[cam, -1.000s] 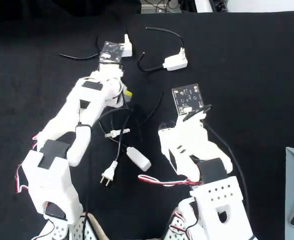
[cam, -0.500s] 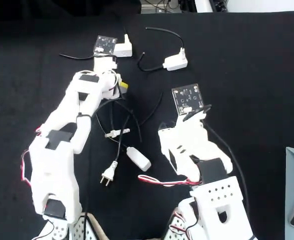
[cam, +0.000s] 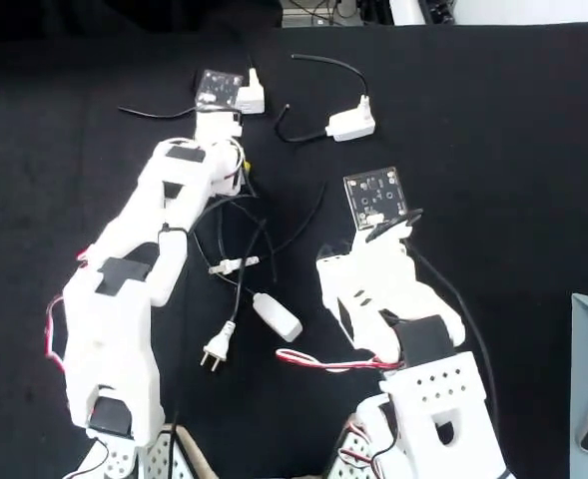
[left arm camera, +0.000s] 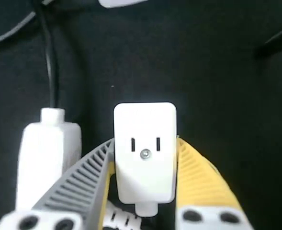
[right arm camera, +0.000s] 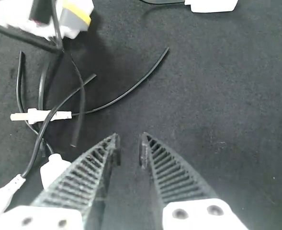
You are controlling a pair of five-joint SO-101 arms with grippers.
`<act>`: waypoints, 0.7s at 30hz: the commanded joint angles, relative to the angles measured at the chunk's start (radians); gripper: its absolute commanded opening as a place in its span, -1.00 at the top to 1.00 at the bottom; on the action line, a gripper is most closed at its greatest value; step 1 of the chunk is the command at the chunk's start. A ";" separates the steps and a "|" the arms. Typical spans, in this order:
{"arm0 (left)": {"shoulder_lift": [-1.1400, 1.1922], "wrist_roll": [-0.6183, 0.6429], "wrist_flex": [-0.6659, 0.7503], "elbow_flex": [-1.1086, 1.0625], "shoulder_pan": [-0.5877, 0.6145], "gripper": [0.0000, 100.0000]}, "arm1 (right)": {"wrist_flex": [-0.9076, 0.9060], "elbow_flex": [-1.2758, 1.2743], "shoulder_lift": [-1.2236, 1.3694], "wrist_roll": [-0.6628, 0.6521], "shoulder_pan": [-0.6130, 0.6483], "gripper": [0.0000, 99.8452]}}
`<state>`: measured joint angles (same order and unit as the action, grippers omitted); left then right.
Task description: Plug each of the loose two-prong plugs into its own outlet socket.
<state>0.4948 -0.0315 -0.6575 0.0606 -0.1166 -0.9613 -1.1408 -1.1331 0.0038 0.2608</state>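
Two-prong plug (cam: 212, 354) lies loose on the surface (cam: 533, 120), cord trailing, well apart from the outlet socket (left arm camera: 144, 124), whose slots stand empty. The left gripper (left arm camera: 144, 146) seems clamped on that socket. The right gripper (right arm camera: 129, 143) hangs slightly apart, holding nothing. Two other plugs already look plugged in.

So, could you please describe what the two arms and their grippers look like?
Both arms are blocky white plastic with black motor sections and red-and-white wires near the bases. The left gripper has one grey ribbed finger and one yellow; the right gripper has two dark grey ribbed fingers.
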 commanded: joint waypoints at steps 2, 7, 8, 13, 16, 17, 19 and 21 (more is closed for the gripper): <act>-0.224 0.002 -0.071 0.016 -0.005 0.94 | 0.014 0.007 -0.010 0.005 0.012 0.83; -0.382 0.003 -0.086 0.015 0.004 0.94 | 0.012 0.007 -0.010 0.005 0.012 0.84; -0.407 0.006 -0.086 0.015 0.004 0.94 | 0.012 0.007 -0.010 0.005 0.012 0.84; -0.539 0.009 -0.147 0.027 -0.013 0.94 | 0.012 0.007 -0.010 0.005 0.012 0.84; -0.654 0.009 -0.210 0.024 -0.031 0.94 | 0.012 0.007 -0.010 0.003 0.012 0.84; -0.694 0.009 -0.239 0.024 -0.035 0.94 | 0.012 0.007 -0.010 0.003 0.012 0.84; -0.769 0.006 -0.292 0.021 -0.036 0.94 | 0.012 0.007 -0.010 0.003 0.012 0.84; -0.833 0.003 -0.339 0.016 -0.035 0.94 | 0.012 0.007 -0.010 0.003 0.012 0.84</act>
<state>-0.2110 -0.0345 -0.9413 0.0606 -0.1442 -0.9613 -1.1408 -1.1331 0.0038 0.2608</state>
